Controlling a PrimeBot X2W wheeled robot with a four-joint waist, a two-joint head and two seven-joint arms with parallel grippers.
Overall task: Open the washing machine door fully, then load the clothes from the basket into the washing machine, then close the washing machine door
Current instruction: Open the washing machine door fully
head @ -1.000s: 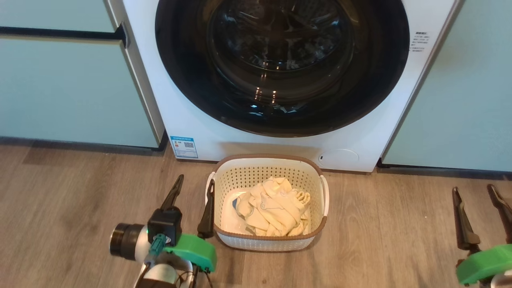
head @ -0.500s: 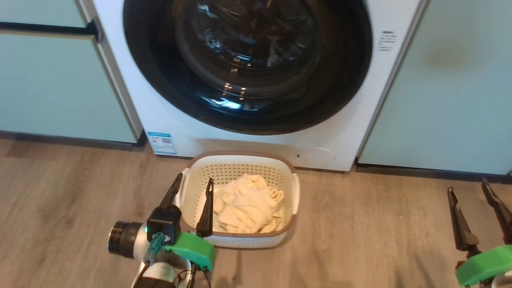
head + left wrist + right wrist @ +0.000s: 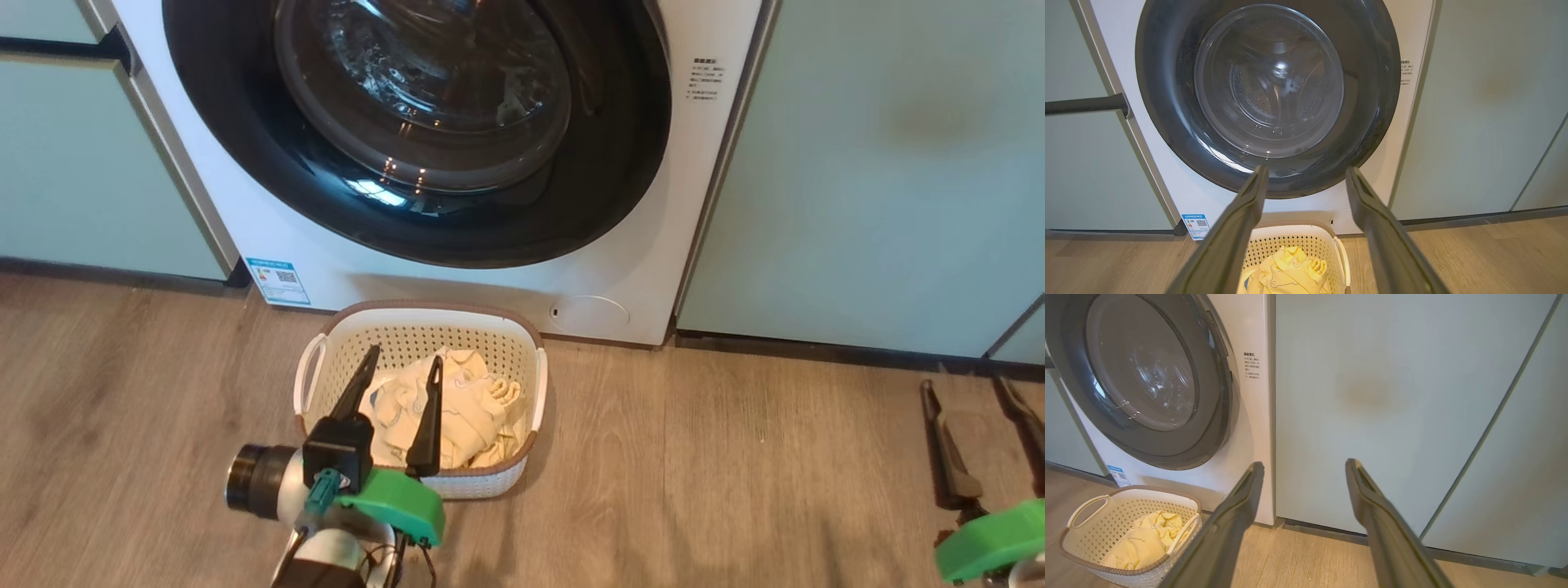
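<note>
The opening step is only just getting under way: the washing machine door (image 3: pixel 412 122) is sitting flat against the front of the washing machine (image 3: pixel 620 269), and from all three views it looks shut. Nothing is being loaded yet. The basket (image 3: pixel 424 314) is standing on the floor (image 3: pixel 735 474), just in front of the machine's bottom edge and below the door, and the clothes (image 3: pixel 469 408) are lying in a loose heap inside it.

The left jaws are hanging wide apart above the near left part of the basket, pointing towards the machine. They are gripping nothing, and I cannot tell whether they are brushing the basket's rim or clearing it. In the left wrist view they are framing the lower rim of the door without reaching it. The right jaws are showing at the lower right corner of the head view, over bare floor and well apart from the basket. They too are spread open and empty, and they are facing the pale green cabinet (image 3: pixel 1392 396) beside the machine.

As I judge it, the next move is calling for one arm to rise to the door's rim. The right wrist view is showing what looks like a recess on the rim's right side, a likely place to hook and pull. The door then needs swinging fully out, past the basket, before any garment is lifted.
</note>
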